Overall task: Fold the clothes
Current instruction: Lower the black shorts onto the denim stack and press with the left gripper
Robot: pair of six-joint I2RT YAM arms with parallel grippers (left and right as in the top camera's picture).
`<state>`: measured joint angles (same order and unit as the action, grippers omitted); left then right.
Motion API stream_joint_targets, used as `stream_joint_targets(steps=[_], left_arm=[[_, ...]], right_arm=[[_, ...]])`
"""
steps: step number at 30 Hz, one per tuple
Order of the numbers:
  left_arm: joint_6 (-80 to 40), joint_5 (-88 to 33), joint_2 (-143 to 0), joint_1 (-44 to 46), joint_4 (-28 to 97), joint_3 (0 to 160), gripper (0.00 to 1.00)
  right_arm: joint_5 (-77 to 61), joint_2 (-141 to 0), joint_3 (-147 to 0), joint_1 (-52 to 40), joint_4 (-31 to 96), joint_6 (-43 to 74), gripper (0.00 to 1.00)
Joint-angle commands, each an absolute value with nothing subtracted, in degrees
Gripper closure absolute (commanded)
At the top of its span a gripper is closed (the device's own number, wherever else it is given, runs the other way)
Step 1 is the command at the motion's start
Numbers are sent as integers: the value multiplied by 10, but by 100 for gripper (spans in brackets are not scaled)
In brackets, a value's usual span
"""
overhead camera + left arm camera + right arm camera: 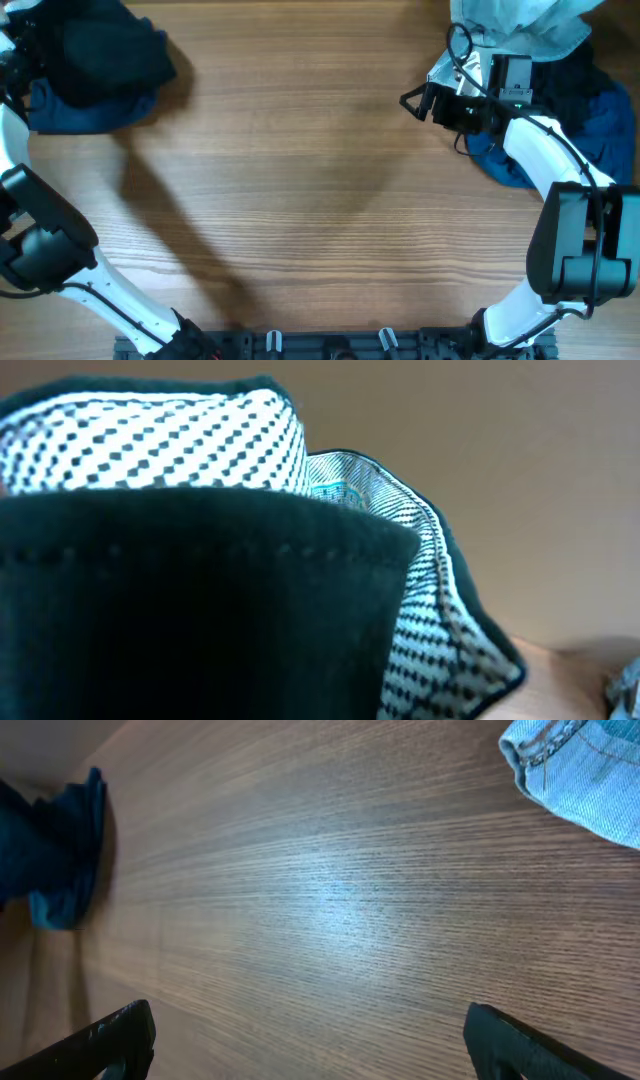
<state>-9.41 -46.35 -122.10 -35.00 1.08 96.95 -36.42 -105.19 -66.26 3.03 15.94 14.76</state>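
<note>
A pile of dark clothes lies at the table's back left, a black garment (105, 45) on top of a blue one (95, 108). My left gripper (12, 55) is at this pile's left edge. The left wrist view is filled by a dark garment with a white dotted lining (200, 450), which hides the jaws. A second pile sits at the back right, with light-blue denim (525, 25) over dark blue cloth (600, 125). My right gripper (412, 100) is just left of that pile, open and empty above bare wood (310, 1020). A denim edge (590, 775) shows in the right wrist view.
The wooden table (320, 200) stretches between the two piles. The blue cloth of the left pile (60, 850) shows far off in the right wrist view. The arm bases and a black rail (320, 345) stand along the front edge.
</note>
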Motion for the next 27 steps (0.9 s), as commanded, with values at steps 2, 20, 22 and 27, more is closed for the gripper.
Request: stream_joint_targets(steps=[2, 20, 22, 27], left_arm=[[-223, -510, -1221, -322, -124, 987, 96], [37, -301, -1264, -230, -19, 992, 96], [36, -301, -1266, -251, -19, 992, 96], [21, -301, -1266, -302, -16, 992, 96]], right_arm=[[-374, -1035, -668, 28, 154, 155, 0], [-374, -1035, -668, 28, 155, 156, 0], [-374, -1035, -668, 28, 155, 156, 0], [-374, -1035, -668, 28, 154, 156, 0]])
